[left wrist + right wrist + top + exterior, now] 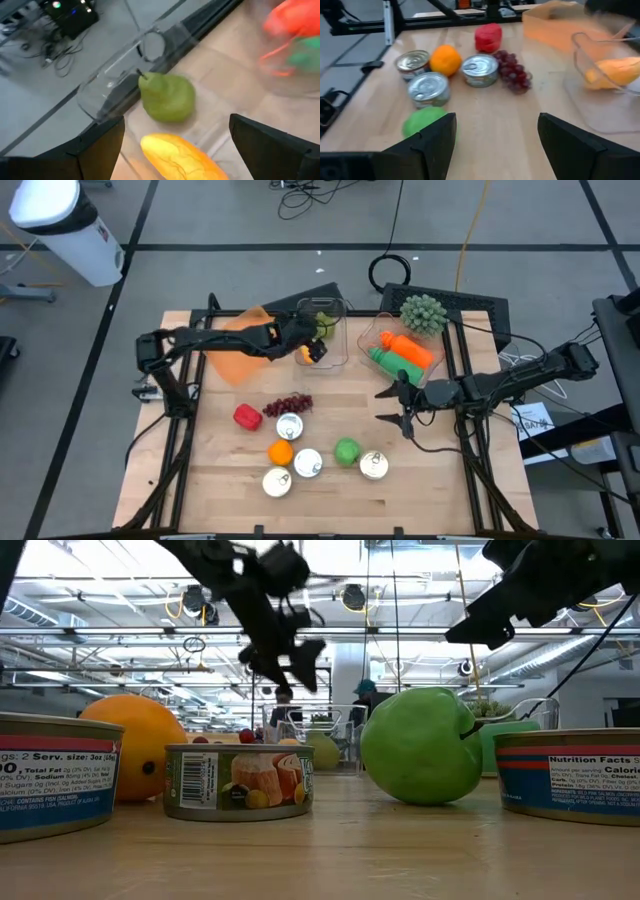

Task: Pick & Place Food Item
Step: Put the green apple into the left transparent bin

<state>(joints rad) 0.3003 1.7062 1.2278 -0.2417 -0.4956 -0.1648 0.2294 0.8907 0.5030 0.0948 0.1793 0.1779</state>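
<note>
My left gripper (312,348) (176,120) hangs open over a clear tub (322,332) at the table's far middle. In the tub lie a green pear (167,97) and a yellow-orange food piece (180,160), which shows between the fingers without touching them. My right gripper (388,405) (497,117) is open and held above bare wood right of centre. It faces the loose food: a green apple (422,122), an orange (445,59), a red pepper (488,37), grapes (512,72) and several cans (480,70), all resting on the table.
A second clear tub (402,352) at the far right holds orange and green items. A spiky green ball (423,313) sits behind it. An orange tray (238,345) lies under my left arm. Bare wood lies between the grapes and my right gripper.
</note>
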